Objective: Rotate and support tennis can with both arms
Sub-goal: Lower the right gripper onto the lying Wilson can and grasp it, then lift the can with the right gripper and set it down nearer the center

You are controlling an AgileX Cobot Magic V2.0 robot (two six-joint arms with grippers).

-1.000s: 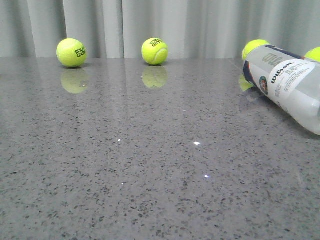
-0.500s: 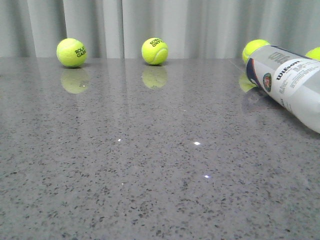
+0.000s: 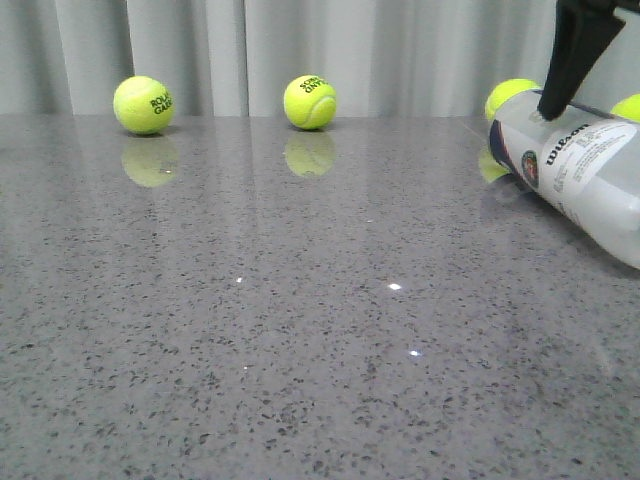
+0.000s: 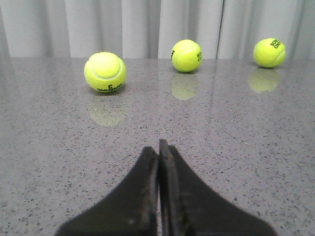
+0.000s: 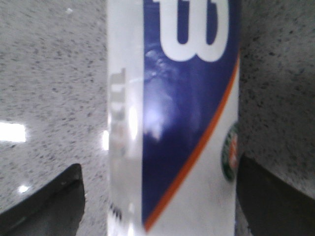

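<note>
the clear plastic wilson-labelled tennis can (image 3: 580,170) lies on its side far right, between the right gripper's (image 5: 157,196) spread fingers; the left gripper (image 4: 159,152), pinched together, is well away.

Grey speckled stone-look table (image 3: 300,330): polished, glossy, mirrors balls. Clear plastic tennis can w/ white-navy label (image 3: 585,170): smooth, shiny. Yellow-green tennis balls (image 3: 309,102): fuzzy felt, matt. Black angular gripper fingers (image 4: 140,196): matt, plastic-looking. Pale pleated curtain (image 3: 400,50): cloth.

Right claw (image 3: 548,108) nears the lying tennis can (image 3: 580,170) (label up).
</note>
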